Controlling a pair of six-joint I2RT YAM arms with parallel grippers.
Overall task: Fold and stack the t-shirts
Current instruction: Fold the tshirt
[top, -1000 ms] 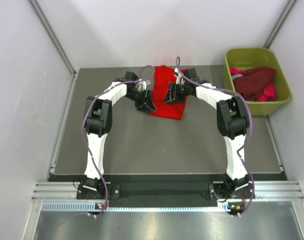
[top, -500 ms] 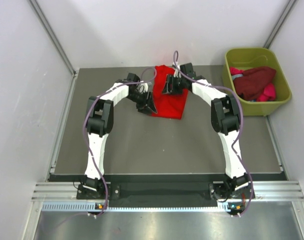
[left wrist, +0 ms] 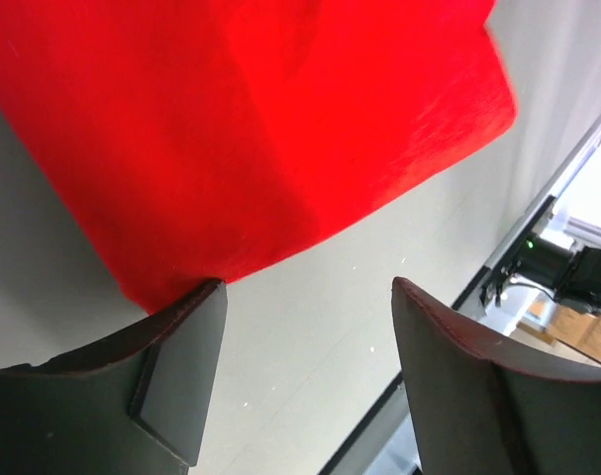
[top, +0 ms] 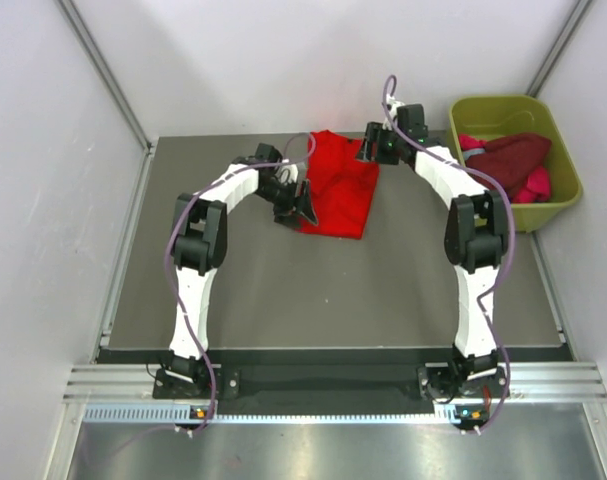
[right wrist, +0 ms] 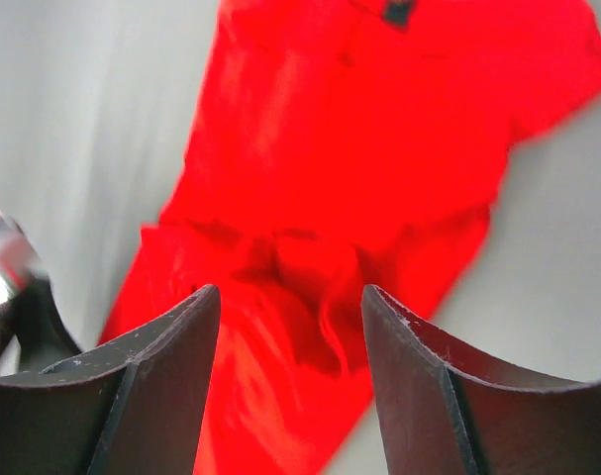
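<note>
A bright red t-shirt lies partly folded on the dark table, at the far middle. My left gripper sits at its left near edge, open. In the left wrist view the left gripper holds nothing, and one fingertip is at the edge of the red t-shirt. My right gripper hovers over the shirt's far right corner, open and empty. The right wrist view shows the right gripper above the rumpled red t-shirt. A dark maroon t-shirt and a pink one lie in the tub.
An olive-green plastic tub stands at the far right, beside the table's edge. White walls close in the table on the left, back and right. Both arms arch over the table's middle from their bases at the near edge.
My right gripper has left the shirt's middle and swung up and to the right, towards the tub. My left gripper has opened wider at the shirt's left edge. The shirt lies released.
</note>
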